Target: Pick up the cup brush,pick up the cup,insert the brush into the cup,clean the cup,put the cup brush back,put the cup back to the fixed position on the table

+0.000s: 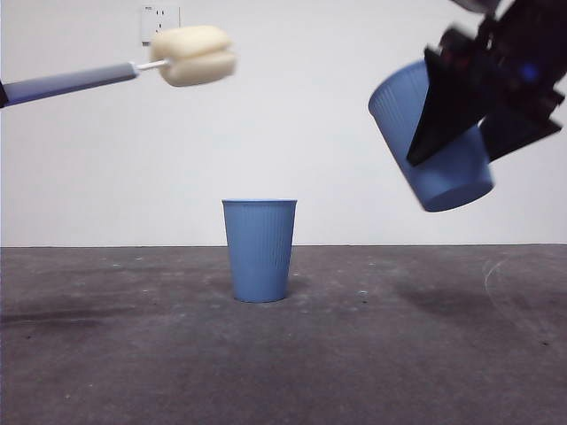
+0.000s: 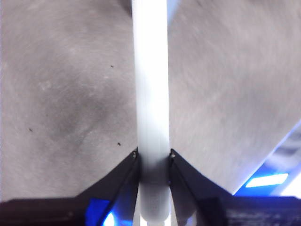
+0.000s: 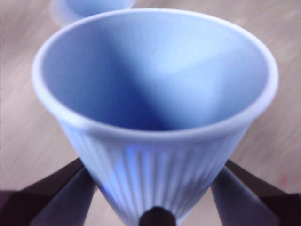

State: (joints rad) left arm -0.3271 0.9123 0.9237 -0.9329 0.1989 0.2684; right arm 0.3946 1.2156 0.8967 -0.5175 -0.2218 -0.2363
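The cup brush is held level high at the left of the front view, its cream-yellow sponge head pointing right. My left gripper is shut on its pale handle. My right gripper is high at the right, shut on a blue ribbed cup that is tilted with its mouth toward the upper left. The right wrist view shows that cup's open mouth between the jaws. Brush head and held cup are well apart. A second blue cup stands upright on the table.
A white wall with a socket stands behind the table. The rim of the standing cup shows past the held cup in the right wrist view.
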